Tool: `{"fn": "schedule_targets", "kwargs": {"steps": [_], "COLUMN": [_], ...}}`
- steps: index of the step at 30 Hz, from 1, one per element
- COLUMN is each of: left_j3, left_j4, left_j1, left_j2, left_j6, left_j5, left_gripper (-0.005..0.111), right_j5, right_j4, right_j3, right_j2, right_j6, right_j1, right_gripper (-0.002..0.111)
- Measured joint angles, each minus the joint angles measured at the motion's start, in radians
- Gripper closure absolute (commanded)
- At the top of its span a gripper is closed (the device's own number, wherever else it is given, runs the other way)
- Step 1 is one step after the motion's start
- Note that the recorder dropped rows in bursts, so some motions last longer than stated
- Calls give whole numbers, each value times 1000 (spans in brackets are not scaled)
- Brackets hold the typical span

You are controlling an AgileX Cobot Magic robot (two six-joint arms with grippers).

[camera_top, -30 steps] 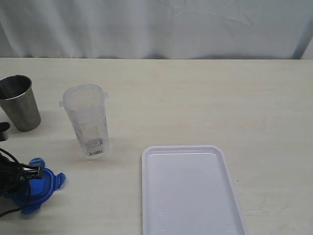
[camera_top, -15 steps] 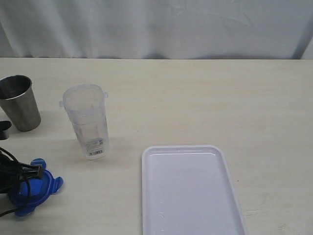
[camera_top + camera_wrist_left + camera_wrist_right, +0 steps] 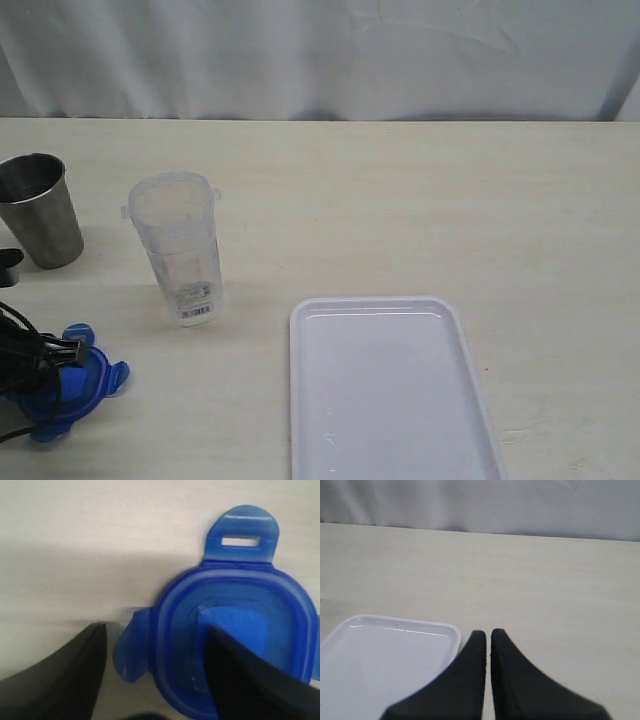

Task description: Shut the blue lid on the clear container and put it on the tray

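The left hand (image 3: 155, 630) has two matte black fingers (image 3: 60, 680), broad at the base and curving in to narrow, blunt tips, plain and unmarked. The right hand (image 3: 484, 632) is of the same make: smooth black wedges tapering to rounded points. At the worktop's left edge, near the camera-side corner, the left arm shows as a black mass with looping black cables (image 3: 12, 335) and a small silvery fitting (image 3: 68, 348).

Exterior view looks down across the table (image 3: 420, 200) toward the curtain (image 3: 320, 50) beyond the tray (image 3: 390, 400). Left wrist view hovers close above the lid (image 3: 235, 595); right wrist view, low, shares the tray's corner.
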Motion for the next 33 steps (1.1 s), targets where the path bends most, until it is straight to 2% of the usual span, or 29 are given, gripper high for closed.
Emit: {"fn": "schedule_targets", "kwargs": {"steps": [3,7,11,12,16,23,25,28,33], "left_j3": [-15,-15,-15,-15,-15,-15,-15,-15,-15], "left_j4": [14,46,169,191,210,213,215,215,215], "left_j1": [0,0,15,32,61,94,94,94,94], "left_j2": [-17,-165,-303,-308,-295,-243,-237,-237,-237], "left_j6": [0,0,0,2,15,22,23,25,25], "left_j5": [11,-46,-183,-247,-320,-331,-334,-342,-374], "left_gripper": [44,44,44,44,44,43,34,4,2], "right_j5": [0,0,0,0,0,0,0,0,0], "right_j4": [0,0,0,0,0,-2,-2,-2,-2], "right_j3": [0,0,0,0,0,0,0,0,0], "right_j2": [0,0,0,0,0,0,0,0,0], "right_j6": [0,0,0,0,0,0,0,0,0], "right_j1": [0,0,0,0,0,0,0,0,0], "right_gripper": [104,104,104,104,104,104,104,104,104]}}
